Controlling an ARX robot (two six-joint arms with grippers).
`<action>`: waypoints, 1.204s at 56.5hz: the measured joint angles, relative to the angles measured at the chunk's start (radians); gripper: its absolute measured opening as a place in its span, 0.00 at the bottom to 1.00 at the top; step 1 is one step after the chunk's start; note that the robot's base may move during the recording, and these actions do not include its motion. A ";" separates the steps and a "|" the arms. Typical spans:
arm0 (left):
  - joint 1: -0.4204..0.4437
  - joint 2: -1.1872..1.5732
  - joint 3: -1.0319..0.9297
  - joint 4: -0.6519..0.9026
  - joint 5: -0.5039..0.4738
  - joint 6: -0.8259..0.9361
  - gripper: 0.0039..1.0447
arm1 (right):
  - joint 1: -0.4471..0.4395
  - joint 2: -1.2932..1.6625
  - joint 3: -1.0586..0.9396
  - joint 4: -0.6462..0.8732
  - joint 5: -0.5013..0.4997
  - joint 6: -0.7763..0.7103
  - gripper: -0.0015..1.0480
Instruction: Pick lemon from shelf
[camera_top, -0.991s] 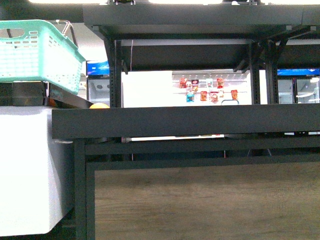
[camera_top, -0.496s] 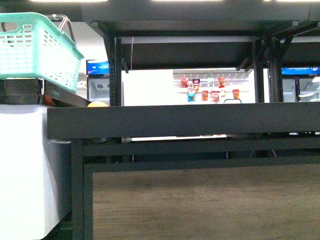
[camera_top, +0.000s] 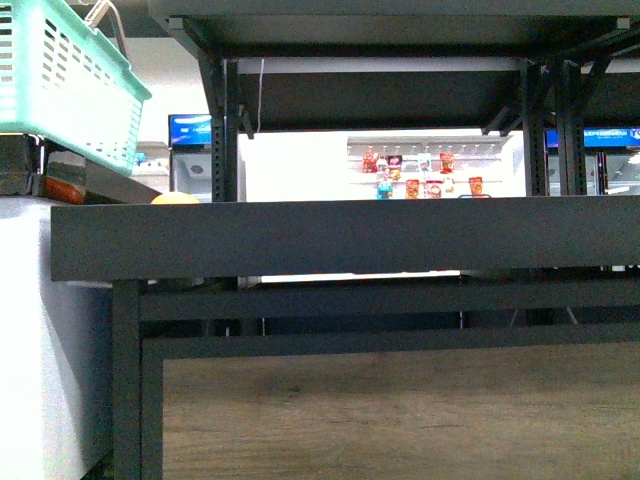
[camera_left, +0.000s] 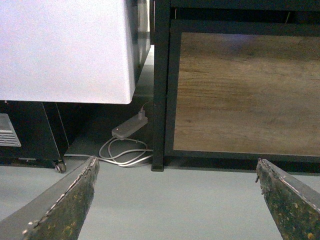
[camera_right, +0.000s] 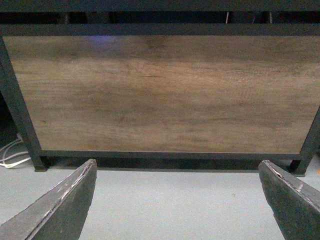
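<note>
The black metal shelf (camera_top: 340, 238) fills the front view, its thick deck edge across the middle and a wood panel (camera_top: 400, 410) below. The top of a yellow-orange rounded fruit (camera_top: 175, 198) just shows above the deck edge at the left; I cannot tell whether it is the lemon. Neither arm shows in the front view. My left gripper (camera_left: 177, 162) is open and empty, low over the grey floor facing the shelf's left leg (camera_left: 160, 100). My right gripper (camera_right: 177, 163) is open and empty, facing the wood panel (camera_right: 160, 95).
A teal plastic basket (camera_top: 60, 85) sits at upper left above a white cabinet (camera_top: 40, 340), which also shows in the left wrist view (camera_left: 65, 50). A white power strip with cable (camera_left: 127, 130) lies on the floor by the shelf leg. Store shelving shows far behind.
The front view has shifted: the shelf's deck edge and the basket have slid left in the picture and look somewhat larger. The fruit's top has moved left with them.
</note>
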 joint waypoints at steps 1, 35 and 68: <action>0.000 0.000 0.000 0.000 0.000 0.000 0.92 | 0.000 0.000 0.000 0.000 0.000 0.000 0.93; 0.000 0.000 0.000 0.000 0.000 0.000 0.92 | 0.000 0.000 0.000 0.000 0.000 0.000 0.93; 0.000 0.000 0.000 0.000 0.000 0.000 0.92 | 0.000 0.000 0.000 0.000 0.002 0.000 0.93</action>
